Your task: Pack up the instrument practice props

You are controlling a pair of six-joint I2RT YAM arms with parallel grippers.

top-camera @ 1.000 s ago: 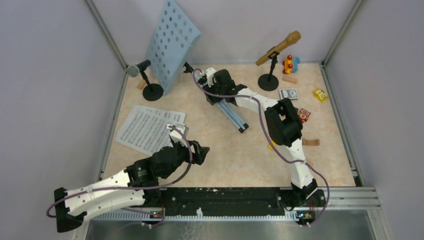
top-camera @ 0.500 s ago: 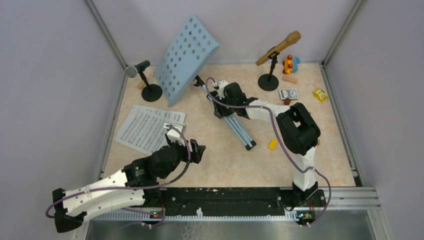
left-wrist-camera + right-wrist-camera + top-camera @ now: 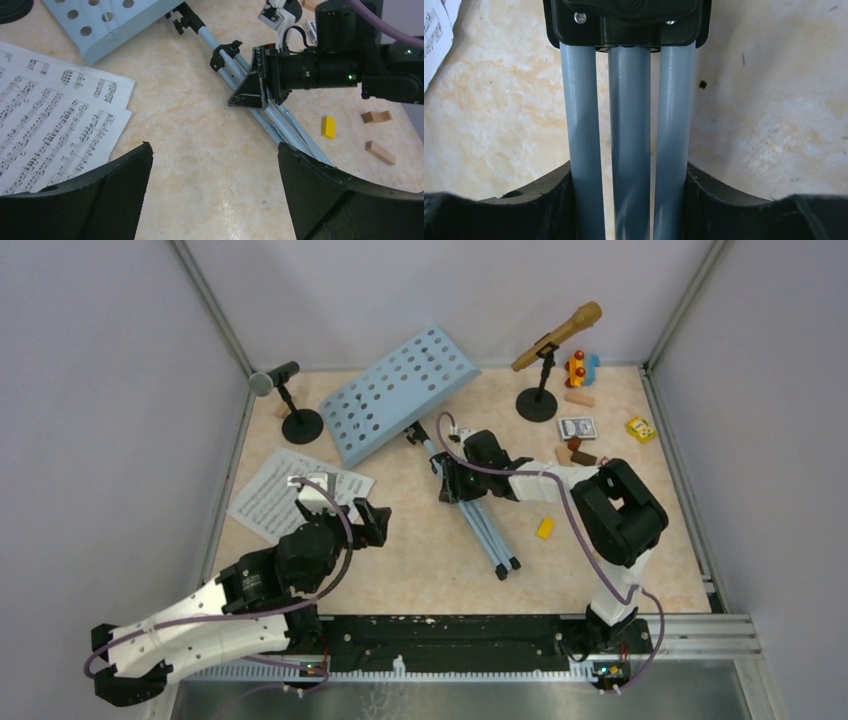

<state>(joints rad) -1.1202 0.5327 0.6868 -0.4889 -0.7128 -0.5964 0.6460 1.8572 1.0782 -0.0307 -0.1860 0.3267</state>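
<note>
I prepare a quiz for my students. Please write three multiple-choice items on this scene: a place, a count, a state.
1. Where do the music sheets lie? A) left side of the table B) back right corner C) upright
2. How many tripod legs does the right gripper enclose? A) one B) three C) five
3. The left gripper is: A) open, empty B) shut on paper C) out of view
Answers: 1 A, left in top view; 2 B, three grey tubes in its grip; 3 A, jaws wide apart.

No words, brands or numbers are legible. Only printed staves of musical notes show, on the white music sheets [image 3: 50,125] lying just beside the light blue music desk [image 3: 100,20].
</note>
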